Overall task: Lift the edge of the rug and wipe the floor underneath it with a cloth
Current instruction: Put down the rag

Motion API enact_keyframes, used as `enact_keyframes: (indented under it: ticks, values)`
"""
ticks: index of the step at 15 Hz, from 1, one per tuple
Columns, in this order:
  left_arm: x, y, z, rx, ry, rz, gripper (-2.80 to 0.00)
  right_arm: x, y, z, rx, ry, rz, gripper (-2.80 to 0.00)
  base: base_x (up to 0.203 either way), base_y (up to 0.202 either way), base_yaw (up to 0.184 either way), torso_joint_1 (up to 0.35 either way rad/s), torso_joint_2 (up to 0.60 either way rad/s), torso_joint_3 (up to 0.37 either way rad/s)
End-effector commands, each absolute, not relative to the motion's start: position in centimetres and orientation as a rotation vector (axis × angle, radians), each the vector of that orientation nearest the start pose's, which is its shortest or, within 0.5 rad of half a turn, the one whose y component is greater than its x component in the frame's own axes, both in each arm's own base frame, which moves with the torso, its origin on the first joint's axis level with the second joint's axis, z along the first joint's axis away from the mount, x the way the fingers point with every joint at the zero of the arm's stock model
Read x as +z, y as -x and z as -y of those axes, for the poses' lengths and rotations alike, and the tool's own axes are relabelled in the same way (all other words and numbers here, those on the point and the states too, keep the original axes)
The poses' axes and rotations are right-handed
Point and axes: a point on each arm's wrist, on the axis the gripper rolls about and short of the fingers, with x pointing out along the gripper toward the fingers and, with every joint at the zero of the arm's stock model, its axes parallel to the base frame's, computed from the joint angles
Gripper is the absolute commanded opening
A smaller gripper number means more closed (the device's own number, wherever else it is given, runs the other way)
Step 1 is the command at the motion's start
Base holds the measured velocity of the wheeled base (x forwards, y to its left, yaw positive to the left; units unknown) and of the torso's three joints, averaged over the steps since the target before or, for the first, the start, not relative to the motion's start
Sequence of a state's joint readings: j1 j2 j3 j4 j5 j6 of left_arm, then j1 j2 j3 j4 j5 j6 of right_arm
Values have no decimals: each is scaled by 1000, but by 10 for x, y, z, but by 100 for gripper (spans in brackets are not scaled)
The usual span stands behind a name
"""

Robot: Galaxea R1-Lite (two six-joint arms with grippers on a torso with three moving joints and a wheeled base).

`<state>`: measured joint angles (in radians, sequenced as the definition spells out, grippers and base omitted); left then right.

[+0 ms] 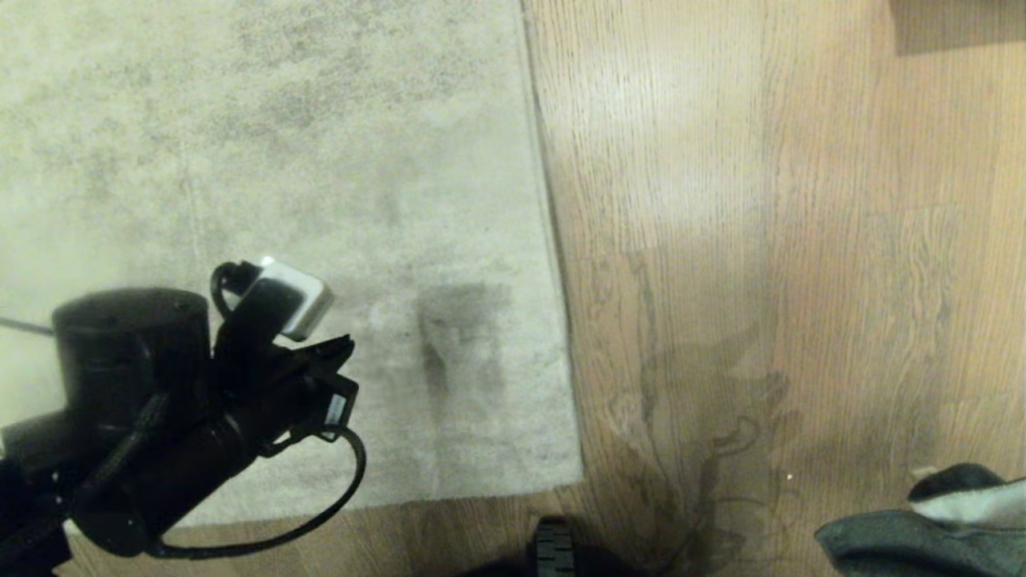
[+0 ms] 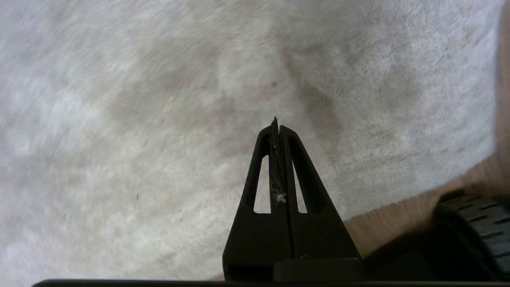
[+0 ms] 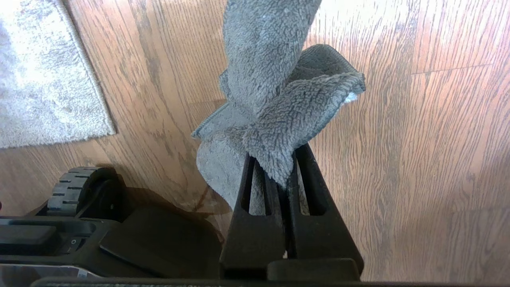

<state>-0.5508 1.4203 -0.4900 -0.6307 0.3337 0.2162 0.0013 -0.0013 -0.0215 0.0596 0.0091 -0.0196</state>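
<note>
The right claw (image 3: 285,175) is clamped on the cloth (image 3: 275,91): its two black fingers (image 3: 255,223) pinch a fold of the dark grey fleece, and the rest of the cloth bunches past the fingertips, with a sliver of its pale side showing at one corner. The cloth hangs above the floor (image 3: 418,139), well apart from the rug. In the head view only the cloth (image 1: 922,529) shows at the lower right corner; the claw holding it is out of that picture.

The left claw (image 2: 275,123) is closed with nothing between its fingers beyond a few wisps of lint on the inner faces. It hovers over the rug's pile, inside the rug's near corner, not touching the border. In the head view the left arm (image 1: 184,409) with its wrist camera sits over the near left part of the rug (image 1: 280,160).

The rug edge (image 1: 553,240) lies flat against the floor as a straight line from far to near, ending at the rug's near right corner. Light brown planks run to the right of the rug edge and along the rug's near side. A ribbed black wheel (image 1: 553,549) of the robot's base stands on the floor just near of that corner.
</note>
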Motion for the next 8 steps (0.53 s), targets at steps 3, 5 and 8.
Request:
enact_keyframes:
  ticks: [3, 5, 8]
  values:
    - [175, -156, 70, -262, -246, -183, -280, 75, 25, 0, 11, 20, -38, -280, 0, 0, 0, 0, 0, 0]
    - [167, -141, 47, -259, -219, -179, -280, 75, 25, 0, 11, 20, -38, -280, 0, 0, 0, 0, 0, 0]
    - [142, -105, 21, -205, -195, -201, -280, 75, 25, 0, 11, 20, -38, -280, 0, 0, 0, 0, 0, 0]
